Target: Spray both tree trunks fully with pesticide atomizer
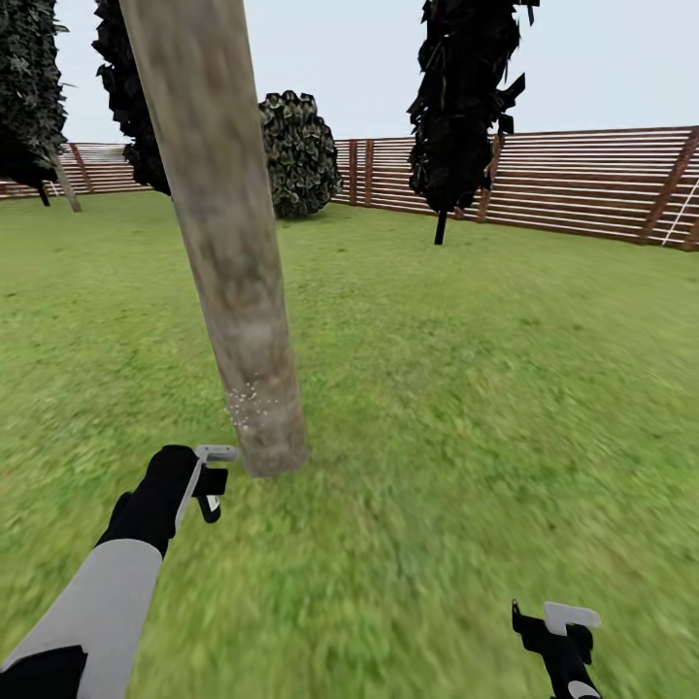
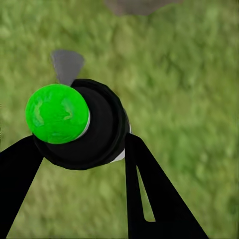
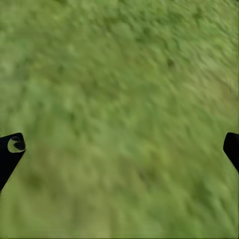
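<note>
The left hand (image 2: 82,164) grips the pesticide atomizer (image 2: 79,124) between its two black fingers (image 2: 154,194), one on each side of the bottle's round dark body. The bottle's end facing the camera is a bright green dome. A small grey wedge-shaped part (image 2: 66,64) sticks out beyond the bottle. Blurred green lawn (image 2: 189,99) lies behind, and a grey-brown patch (image 2: 137,5) touches the picture's edge.

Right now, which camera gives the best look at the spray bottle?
The left wrist view: the atomizer sits close up between the left gripper's fingers, above grass. The head view gives just a small dark shape near the tree trunk.
</note>
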Controlling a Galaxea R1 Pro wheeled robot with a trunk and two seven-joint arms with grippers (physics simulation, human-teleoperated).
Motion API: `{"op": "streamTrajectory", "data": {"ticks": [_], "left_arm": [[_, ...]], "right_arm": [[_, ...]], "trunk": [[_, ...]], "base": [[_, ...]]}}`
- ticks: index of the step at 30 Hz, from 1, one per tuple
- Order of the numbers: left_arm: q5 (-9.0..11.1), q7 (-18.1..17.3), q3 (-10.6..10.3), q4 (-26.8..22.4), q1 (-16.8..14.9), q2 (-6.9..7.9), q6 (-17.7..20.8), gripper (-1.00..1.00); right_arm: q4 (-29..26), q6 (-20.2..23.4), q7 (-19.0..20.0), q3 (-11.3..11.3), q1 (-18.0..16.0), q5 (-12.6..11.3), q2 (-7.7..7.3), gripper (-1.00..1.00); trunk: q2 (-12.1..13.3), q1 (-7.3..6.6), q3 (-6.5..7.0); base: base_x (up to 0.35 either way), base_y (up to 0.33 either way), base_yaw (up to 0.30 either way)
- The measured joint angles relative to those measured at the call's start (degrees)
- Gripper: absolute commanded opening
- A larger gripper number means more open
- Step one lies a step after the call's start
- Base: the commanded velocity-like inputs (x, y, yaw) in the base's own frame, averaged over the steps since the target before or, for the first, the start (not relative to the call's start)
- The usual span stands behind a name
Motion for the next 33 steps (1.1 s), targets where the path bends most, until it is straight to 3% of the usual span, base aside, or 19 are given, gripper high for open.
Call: {"op": "streamTrajectory", "data": {"ticks": [9,26,33], "left_arm": [[-0.25,0.07,-0.32,0.20,0.72,0.23,-0.06,-1.00],[-0.50,0.09,0.38,0.15,0.77,0.43,-0.12,-1.00],[-0.48,0.08,0.45,0.06,0.79,0.68,-0.10,-1.00]], "right_arm": [[-0.02,0.00,-0.01,0.00,0.02,0.00,-0.01,1.00],[-0.02,-0.01,-0.01,0.00,0.02,0.00,-0.01,1.00],[0.00,-0.01,0.00,0.00,0.00,0.00,0.00,1.00]], "trunk": [[0.00,0.01,0.00],[0.00,0.02,0.00],[0.00,0.02,0.00]], "base": [[0.163,-0.242,0.058],[0.004,-0.284,0.003],[0.000,-0.284,0.186]]}}
